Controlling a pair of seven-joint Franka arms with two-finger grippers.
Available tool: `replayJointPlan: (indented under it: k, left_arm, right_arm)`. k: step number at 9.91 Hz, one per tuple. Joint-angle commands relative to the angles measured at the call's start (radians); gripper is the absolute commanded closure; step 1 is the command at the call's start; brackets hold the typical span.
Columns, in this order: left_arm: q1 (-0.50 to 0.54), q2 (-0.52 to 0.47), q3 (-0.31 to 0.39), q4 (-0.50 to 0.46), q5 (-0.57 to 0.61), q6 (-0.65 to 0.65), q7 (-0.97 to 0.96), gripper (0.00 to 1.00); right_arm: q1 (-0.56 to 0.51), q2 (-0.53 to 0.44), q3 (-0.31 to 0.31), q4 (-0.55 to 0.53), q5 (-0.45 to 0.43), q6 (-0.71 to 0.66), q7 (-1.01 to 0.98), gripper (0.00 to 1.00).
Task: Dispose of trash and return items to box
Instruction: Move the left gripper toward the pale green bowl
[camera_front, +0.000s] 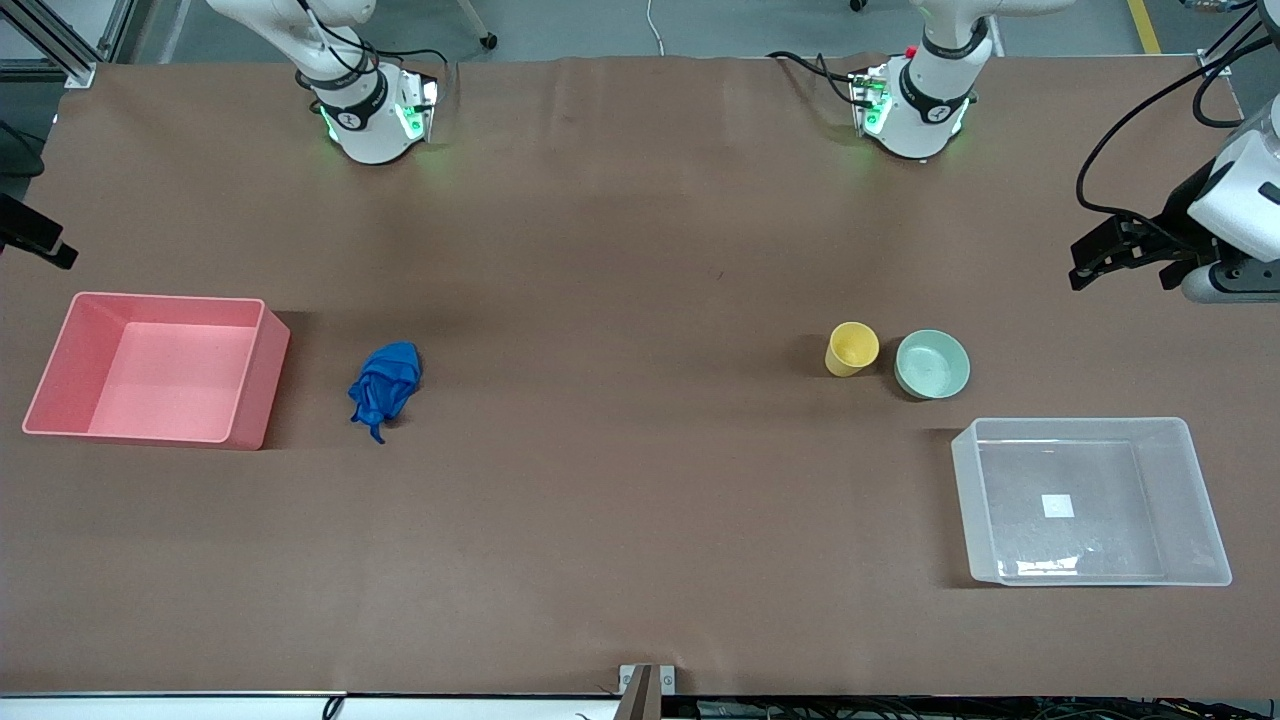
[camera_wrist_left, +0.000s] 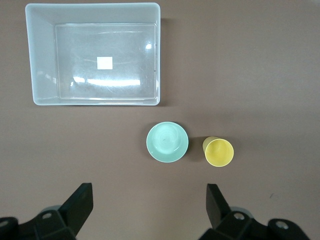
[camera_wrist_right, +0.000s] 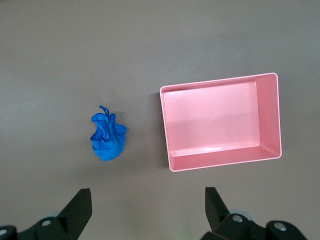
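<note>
Front view shows nothing handled yet: every object sits on the brown table (camera_front: 640, 250) and both arms wait high at the edges of the frame. The trash (camera_front: 384, 385), a crumpled blue wad, lies just beside the pink bin (camera_front: 250, 395) toward the right arm's end, so the short carry into that bin looks like the right arm's job. The yellow cup (camera_front: 852, 349) and the mint-green bowl (camera_front: 932, 363) stand side by side, close but apart, toward the left arm's end. The clear box (camera_front: 965, 480) lies near them and nearer to the front camera, empty but for a white label on its bottom; I judge the 2 items are meant to go in there.

The left gripper (camera_wrist_left: 150, 207) hangs well above the cup, bowl and box, its 2 fingers (camera_wrist_left: 80, 202) spread wide with nothing between them. The right gripper (camera_wrist_right: 148, 210) hovers over the wad and the pink bin, likewise wide and empty. Each wrist camera frames its own objects and its own container together, which suggests a starting pose chosen to survey the work.

The soft wad should need a pinch into its folds. The upright cup offers a rim to grip.
</note>
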Motion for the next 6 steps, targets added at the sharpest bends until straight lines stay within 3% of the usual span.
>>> replayJointPlan:
  k: [1, 4, 6]
  left_arm:
    - [-0.009, -0.008, 0.016, -0.038, 0.009, 0.005, -0.012, 0.00]
    - [-0.006, 0.004, 0.045, -0.029, 0.014, 0.002, 0.014, 0.00]
    - [-0.007, 0.005, 0.051, -0.084, 0.009, 0.023, 0.018, 0.02]
  right_arm:
    - [0.001, -0.022, 0.001, -0.018, 0.000, -0.002, 0.010, 0.00]
    - [-0.001, -0.020, 0.001, -0.018, 0.000, -0.002, 0.008, 0.00]
    - [-0.001, -0.020, 0.001, -0.018, 0.000, -0.002, 0.008, 0.00]
